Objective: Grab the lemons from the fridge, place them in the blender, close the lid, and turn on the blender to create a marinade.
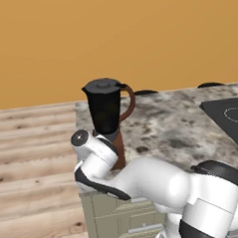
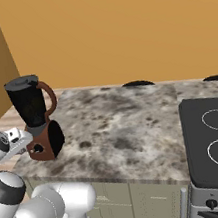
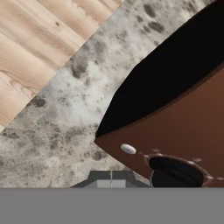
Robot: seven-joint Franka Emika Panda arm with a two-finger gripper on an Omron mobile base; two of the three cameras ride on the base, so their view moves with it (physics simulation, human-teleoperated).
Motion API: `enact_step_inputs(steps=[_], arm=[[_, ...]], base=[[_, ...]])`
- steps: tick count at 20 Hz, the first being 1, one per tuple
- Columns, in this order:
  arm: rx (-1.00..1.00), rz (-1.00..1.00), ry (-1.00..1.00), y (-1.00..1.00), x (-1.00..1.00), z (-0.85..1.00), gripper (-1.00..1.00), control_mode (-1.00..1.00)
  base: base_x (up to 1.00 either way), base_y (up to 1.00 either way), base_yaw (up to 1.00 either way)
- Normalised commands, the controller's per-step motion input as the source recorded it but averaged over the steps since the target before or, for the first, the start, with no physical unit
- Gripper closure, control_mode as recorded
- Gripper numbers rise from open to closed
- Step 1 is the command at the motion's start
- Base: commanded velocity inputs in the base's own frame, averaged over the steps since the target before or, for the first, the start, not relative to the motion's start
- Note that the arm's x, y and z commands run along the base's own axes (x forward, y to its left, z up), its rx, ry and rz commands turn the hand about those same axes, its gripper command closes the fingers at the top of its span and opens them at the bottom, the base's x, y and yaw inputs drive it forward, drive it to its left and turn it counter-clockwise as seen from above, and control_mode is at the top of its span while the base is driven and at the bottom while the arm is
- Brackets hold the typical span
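Note:
The blender (image 1: 106, 112) stands at the left end of the counter, a black jar with a curved brown handle on a brown base (image 2: 44, 138). The dark lid (image 1: 104, 84) sits on the jar's top, also seen as the lid (image 2: 21, 82) from the right. My gripper (image 3: 111, 178) is shut with nothing between its fingers, right in front of the base, just left of the round black knob (image 3: 177, 173). From the right base view the gripper (image 2: 28, 141) is level with the knob (image 2: 37, 149). The lemons and the fridge are out of view.
The speckled stone counter (image 2: 124, 123) runs right to a black cooktop (image 2: 212, 138) with ring burners. Wood floor (image 1: 33, 146) lies left of the counter end. Beige drawers (image 2: 146, 195) sit under the counter. An orange wall stands behind.

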Motion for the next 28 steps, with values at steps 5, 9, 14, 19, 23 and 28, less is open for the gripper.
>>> enact_step_inputs(steps=[5, 9, 14, 19, 23, 28], arm=[[-0.09, 0.09, 0.0, 0.05, 0.2, -0.23, 1.0, -1.0], [-0.08, 0.01, 0.0, 0.0, 0.15, -0.25, 1.0, -1.0], [-0.04, 0.0, 0.0, 0.0, 0.26, -0.09, 1.0, -1.0], [-0.03, 0.01, 0.0, 0.0, 0.18, -0.04, 1.0, -1.0], [-0.02, 0.01, 0.01, 0.0, 0.18, -0.02, 1.0, -1.0], [-0.05, 0.07, 0.01, -0.01, 0.14, -0.03, 1.0, -1.0]], base=[[0.0, 0.0, 0.0], [0.0, 0.0, 0.0], [0.0, 0.0, 0.0], [0.0, 0.0, 0.0], [0.0, 0.0, 0.0], [0.0, 0.0, 0.0]])
